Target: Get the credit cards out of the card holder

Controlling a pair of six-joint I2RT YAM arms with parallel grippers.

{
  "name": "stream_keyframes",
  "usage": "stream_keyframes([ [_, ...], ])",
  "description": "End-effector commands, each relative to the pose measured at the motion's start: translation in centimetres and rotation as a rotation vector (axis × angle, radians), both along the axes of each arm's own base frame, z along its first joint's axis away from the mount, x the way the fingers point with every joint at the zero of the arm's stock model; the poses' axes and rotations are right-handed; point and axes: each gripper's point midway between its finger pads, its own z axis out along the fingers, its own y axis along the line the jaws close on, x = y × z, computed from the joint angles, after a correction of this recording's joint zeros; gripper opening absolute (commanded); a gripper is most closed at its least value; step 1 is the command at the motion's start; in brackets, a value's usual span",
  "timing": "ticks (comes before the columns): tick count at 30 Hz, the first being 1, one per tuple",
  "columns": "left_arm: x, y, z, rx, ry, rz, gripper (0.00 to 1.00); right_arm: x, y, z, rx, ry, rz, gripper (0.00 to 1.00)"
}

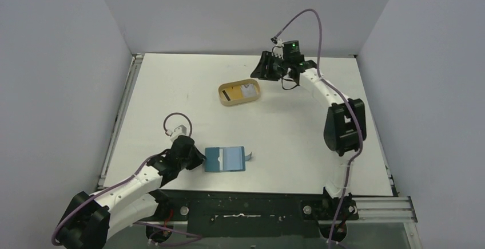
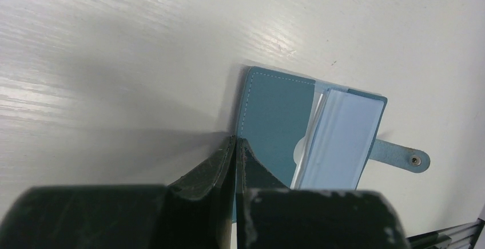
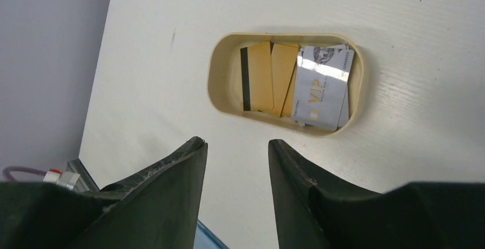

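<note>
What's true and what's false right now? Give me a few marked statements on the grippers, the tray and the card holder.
1. The card holder lies open on the table. True.
2. The right gripper is holding a card. False: its jaws are apart with nothing between them, and it hangs over the tray.
3. The tray holds several credit cards, one of them silver and marked VIP. True.
4. The left gripper is wide open above the tray. False: it is shut, with its tips at the card holder's left edge.
5. The card holder sits inside the tray. False: it lies on the table, well apart from the tray.
</note>
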Motion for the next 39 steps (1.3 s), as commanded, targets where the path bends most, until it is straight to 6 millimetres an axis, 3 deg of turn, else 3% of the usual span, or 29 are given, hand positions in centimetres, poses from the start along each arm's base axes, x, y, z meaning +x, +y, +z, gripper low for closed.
stream_keyframes([
  [1, 0.7, 0.8, 1.6, 0.052, -0.025, 0.005, 0.0, -7.9, 1.7, 2.3, -0.174, -0.084, 0.141, 0.45],
  [5, 1.0, 0.5, 2.2, 0.049, -0.027, -0.004, 0.0, -15.8, 2.1, -3.0, -0.209, 0.054, 0.19, 0.48],
  [9, 1.1, 0.4, 2.8, 0.048, -0.035, -0.009, 0.0, -20.7, 1.6, -4.1, -0.235, 0.131, 0.218, 0.49],
  [13, 1.2, 0.6, 3.1, 0.05, -0.041, -0.005, 0.0, -23.5, 0.4, -4.2, -0.312, 0.159, 0.237, 0.52],
  [20, 1.0, 0.6, 3.1, 0.049, -0.039, -0.006, 0.0, -25.9, -1.1, -5.4, -0.352, 0.216, 0.23, 0.52],
  [27, 0.7, 0.8, 3.0, 0.052, -0.033, -0.004, 0.0, -28.1, 1.0, -7.1, -0.331, 0.277, 0.249, 0.49],
  [39, 0.1, 1.2, 2.8, 0.049, -0.028, 0.003, 0.0, -28.0, 2.7, -9.1, -0.31, 0.327, 0.214, 0.43],
])
